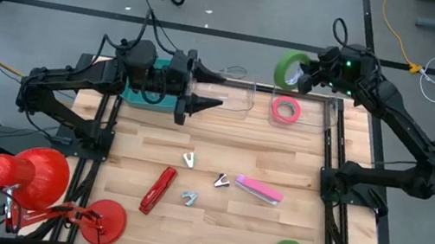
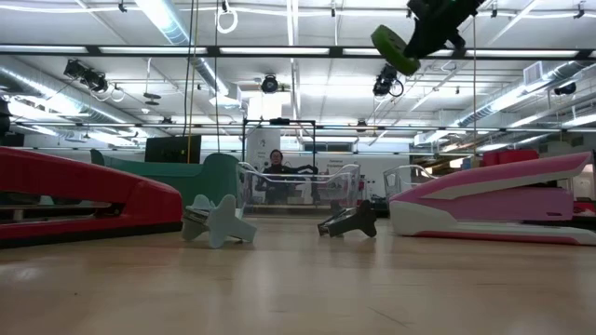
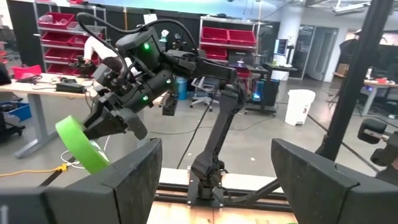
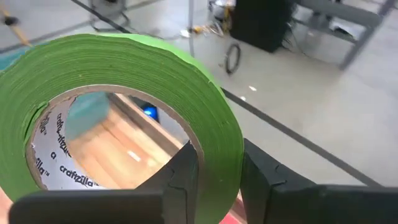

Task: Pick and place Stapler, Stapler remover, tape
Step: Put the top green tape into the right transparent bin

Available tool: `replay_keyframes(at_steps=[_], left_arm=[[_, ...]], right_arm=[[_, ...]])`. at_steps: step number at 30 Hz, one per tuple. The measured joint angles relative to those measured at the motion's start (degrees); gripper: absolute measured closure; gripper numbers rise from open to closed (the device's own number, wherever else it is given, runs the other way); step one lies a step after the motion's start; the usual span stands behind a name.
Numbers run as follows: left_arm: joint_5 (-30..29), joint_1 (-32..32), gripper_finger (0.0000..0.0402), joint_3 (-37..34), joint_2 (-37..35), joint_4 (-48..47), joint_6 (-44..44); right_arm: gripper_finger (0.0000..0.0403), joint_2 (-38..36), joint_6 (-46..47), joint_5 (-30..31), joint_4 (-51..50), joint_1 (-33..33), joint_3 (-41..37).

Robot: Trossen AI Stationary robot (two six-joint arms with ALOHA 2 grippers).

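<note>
Green tape roll (image 1: 290, 70) pinched through its wall by the right tool (image 1: 305, 76), aloft above the table's far edge.

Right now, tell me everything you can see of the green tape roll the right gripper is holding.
The green tape roll is a flat ring of bright green tape on a pale printed core with an open centre. The right gripper pinches its wall, one finger inside the ring, one outside. It hangs tilted in the air by the table's far right corner, touching nothing else.

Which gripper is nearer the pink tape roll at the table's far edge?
Right. The right gripper, shut on a green tape roll, is raised just beyond the pink tape roll. The left gripper, open, sits farther off, across the clear bin.
</note>
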Motion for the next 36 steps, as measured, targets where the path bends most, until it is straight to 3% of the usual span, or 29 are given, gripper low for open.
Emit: replay_keyframes(at_steps=[9, 21, 36], left_arm=[[-0.3, 0.0, 0.0097, 0.0, 0.0, 0.0, 0.0], [-0.3, 0.0, 0.0097, 0.0, 0.0, 0.0, 0.0], [-0.3, 0.0, 0.0097, 0.0, 0.0, 0.0, 0.0]], right_arm=[[0.0318, 0.7, 1.6, 8.7, -6.7, -3.5, 0.0], [0.0318, 8.2, 5.3, 16.8, -13.3, -4.3, 0.0], [0.0318, 16.4, 15.8, 17.2, -19.6, -10.3, 0.0]])
